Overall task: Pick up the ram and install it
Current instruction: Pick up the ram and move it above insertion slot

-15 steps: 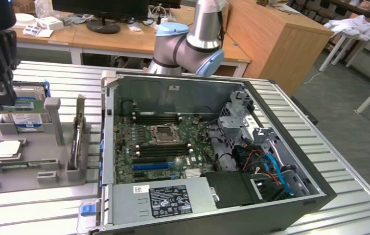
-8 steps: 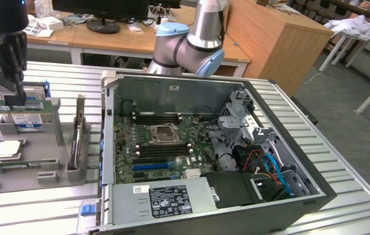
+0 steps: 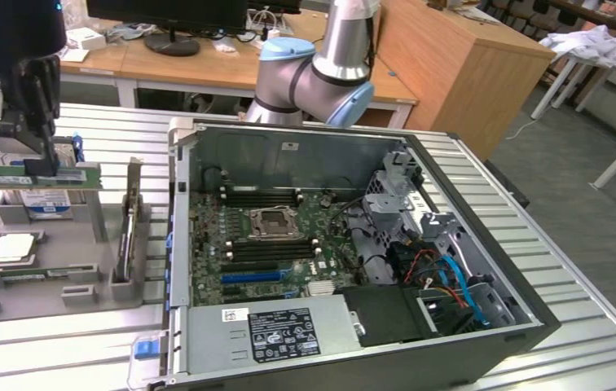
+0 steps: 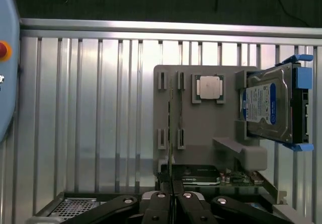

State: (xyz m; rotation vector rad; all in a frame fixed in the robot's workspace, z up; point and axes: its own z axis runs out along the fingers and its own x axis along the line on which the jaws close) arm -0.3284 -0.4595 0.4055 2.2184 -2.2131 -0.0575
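Note:
The ram [image 3: 69, 177] is a long thin green stick held level in the air above the grey holder [image 3: 53, 281], at the exterior view's left. My gripper [image 3: 41, 169] comes down from above and is shut on the ram near its middle. In the wrist view the ram [image 4: 170, 128] shows edge-on as a thin dark line running out from between my black fingertips [image 4: 161, 204] over the holder [image 4: 201, 133]. The open computer case [image 3: 450, 244] lies at the exterior view's right of the ram, with the motherboard's long dark memory slots [image 3: 270, 195] beside the processor socket [image 3: 275, 220].
The holder also carries a square silver processor chip [image 4: 210, 88] and a silver-and-blue hard drive [image 4: 274, 105]. A thin upright card [image 3: 132, 224] stands at the holder's edge nearest the case. All of it rests on a ribbed metal table [image 3: 58, 342]. The arm's base [image 3: 319, 77] rises behind the case.

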